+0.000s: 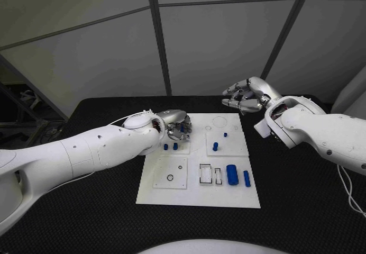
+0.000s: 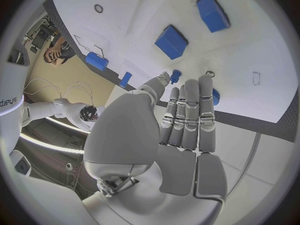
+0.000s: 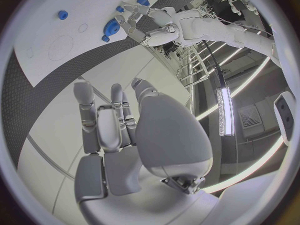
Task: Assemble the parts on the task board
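Task board (image 1: 200, 196) under my left robot hand (image 1: 179, 126), fingers partly curled and empty; right robot hand (image 1: 244, 95) beyond its far edge, likewise empty.

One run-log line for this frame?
left hand: open, over task board | right hand: open, off board | blue parts: on board

Both arms are showing smooth white shells with rounded, bulky segments. The left arm (image 1: 84, 151) is carrying a thin white cable along its upper side, and small dark screw holes are dotting its shell. The right arm (image 1: 328, 132) is showing an open wrist section with dark inner parts and some red wiring, and a thin cable is hanging under it. The left hand (image 2: 181, 135) and the right hand (image 3: 134, 145) are shining in silver metal, with segmented fingers and smooth domed backs.
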Motion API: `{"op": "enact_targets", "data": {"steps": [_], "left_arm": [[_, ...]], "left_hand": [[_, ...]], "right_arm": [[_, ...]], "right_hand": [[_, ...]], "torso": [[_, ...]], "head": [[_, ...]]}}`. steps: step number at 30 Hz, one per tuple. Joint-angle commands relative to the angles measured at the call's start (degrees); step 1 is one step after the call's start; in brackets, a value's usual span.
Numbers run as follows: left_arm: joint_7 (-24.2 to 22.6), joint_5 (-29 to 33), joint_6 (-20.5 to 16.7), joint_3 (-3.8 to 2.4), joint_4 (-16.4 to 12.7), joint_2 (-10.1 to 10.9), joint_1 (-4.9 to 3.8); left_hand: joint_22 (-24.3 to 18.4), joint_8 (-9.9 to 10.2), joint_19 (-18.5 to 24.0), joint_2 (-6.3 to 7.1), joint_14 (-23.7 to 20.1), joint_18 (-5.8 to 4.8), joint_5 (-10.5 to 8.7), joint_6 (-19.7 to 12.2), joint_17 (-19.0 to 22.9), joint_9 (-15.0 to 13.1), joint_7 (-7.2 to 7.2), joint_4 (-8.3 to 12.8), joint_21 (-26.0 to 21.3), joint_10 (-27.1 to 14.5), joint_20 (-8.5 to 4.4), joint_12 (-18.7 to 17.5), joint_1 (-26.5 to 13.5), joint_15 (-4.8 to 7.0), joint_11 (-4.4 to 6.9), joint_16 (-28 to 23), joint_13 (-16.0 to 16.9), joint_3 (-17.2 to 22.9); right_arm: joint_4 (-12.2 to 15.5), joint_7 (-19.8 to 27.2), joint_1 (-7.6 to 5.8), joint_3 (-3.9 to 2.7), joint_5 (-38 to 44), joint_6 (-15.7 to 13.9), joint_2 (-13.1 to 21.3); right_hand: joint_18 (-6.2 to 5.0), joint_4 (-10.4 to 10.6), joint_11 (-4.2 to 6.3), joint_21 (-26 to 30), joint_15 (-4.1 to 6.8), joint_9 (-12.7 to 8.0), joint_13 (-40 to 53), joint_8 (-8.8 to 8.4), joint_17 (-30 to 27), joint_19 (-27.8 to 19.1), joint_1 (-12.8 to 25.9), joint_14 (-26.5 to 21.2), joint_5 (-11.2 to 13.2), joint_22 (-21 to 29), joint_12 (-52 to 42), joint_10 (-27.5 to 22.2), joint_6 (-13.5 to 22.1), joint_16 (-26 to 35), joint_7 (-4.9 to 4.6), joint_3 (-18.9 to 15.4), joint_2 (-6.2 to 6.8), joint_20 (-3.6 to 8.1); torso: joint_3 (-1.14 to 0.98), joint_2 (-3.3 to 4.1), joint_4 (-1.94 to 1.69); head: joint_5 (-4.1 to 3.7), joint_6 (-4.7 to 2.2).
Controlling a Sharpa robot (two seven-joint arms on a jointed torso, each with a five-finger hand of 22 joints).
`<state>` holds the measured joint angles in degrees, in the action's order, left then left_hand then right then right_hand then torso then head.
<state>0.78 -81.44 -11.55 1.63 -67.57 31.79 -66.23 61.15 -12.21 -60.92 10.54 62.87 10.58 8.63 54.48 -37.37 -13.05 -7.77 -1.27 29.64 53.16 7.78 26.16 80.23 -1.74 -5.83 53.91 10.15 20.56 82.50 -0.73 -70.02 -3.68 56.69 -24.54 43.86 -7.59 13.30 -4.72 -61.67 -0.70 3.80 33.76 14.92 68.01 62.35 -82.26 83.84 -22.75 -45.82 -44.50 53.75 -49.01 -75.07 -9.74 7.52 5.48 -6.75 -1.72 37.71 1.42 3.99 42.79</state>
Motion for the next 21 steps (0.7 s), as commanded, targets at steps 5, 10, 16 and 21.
{"op": "enact_targets", "data": {"steps": [5,10,16,21], "left_arm": [[0.8,-0.8,2.3,0.04,0.3,-0.5,0.02],[0.9,-0.8,2.9,0.04,0.6,-0.7,0.02],[1.0,-0.8,3.8,0.05,1.2,-1.2,0.03],[1.2,-0.8,4.4,0.05,1.5,-1.5,0.04]], "left_hand": [[0.7,0.3,-0.7,-0.16,0.8,-0.23,-0.25,0.8,0.1,0.7,-0.15,0.3,0.8,1.0,-0.11,-0.4,0.6,0.1,0.03,1.5,-0.7,1.1],[1.7,0.4,-1.1,-0.31,2.5,-0.17,-0.27,1.4,-2.0,1.3,-0.27,0.6,1.6,2.0,-0.34,-0.4,0.6,0.28,0.31,4.5,-1.4,2.1],[3.0,0.7,-1.5,-0.42,4.8,-0.18,-0.27,1.9,-5.2,2.1,-0.3,1.0,2.7,3.1,-0.57,-0.7,0.7,0.54,0.57,8.3,-2.1,3.3],[3.7,0.9,-1.6,-0.35,5.8,-0.19,-0.3,2.3,-7.0,2.5,-0.33,1.1,3.3,3.6,-0.64,-1.0,0.4,0.56,0.63,10.3,-2.6,3.8]], "right_arm": [[0.0,0.5,-0.08,-0.03,0.2,0.5,-0.2],[0.0,0.5,-0.08,-0.03,0.2,0.5,-0.2],[0.0,0.5,-0.08,-0.03,0.2,0.6,-0.3],[0.0,0.4,-0.07,-0.03,0.2,0.6,-0.3]], "right_hand": [[-1.07,-0.1,-0.07,0.4,0.32,0.0,-0.1,-0.4,-0.1,0.1,-0.1,0.3,-0.3,0.0,0.2,0.4,-0.3,0.2,-0.03,0.3,0.64,0.1],[-1.09,0.0,-0.07,0.5,0.32,0.0,-0.2,-0.42,-0.2,0.0,0.0,0.3,-0.3,0.1,0.3,0.4,-0.3,0.4,-0.03,0.3,0.63,0.1],[-1.1,0.0,-0.07,0.5,0.32,0.0,-0.2,-0.42,-0.3,0.0,0.0,0.3,-0.3,0.2,0.3,0.5,-0.3,0.4,-0.03,0.3,0.63,0.1],[-1.1,0.0,-0.07,0.5,0.32,0.0,-0.2,-0.42,-0.3,0.0,0.0,0.3,-0.3,0.2,0.3,0.5,-0.3,0.4,-0.03,0.3,0.63,0.1]], "torso": [[0.0,0.03,-0.03],[0.03,0.01,-0.02],[0.03,0.0,0.0],[0.01,0.03,0.0]], "head": [[-0.01,0.03],[-0.04,0.09],[-0.06,0.24],[-0.09,0.31]]}}
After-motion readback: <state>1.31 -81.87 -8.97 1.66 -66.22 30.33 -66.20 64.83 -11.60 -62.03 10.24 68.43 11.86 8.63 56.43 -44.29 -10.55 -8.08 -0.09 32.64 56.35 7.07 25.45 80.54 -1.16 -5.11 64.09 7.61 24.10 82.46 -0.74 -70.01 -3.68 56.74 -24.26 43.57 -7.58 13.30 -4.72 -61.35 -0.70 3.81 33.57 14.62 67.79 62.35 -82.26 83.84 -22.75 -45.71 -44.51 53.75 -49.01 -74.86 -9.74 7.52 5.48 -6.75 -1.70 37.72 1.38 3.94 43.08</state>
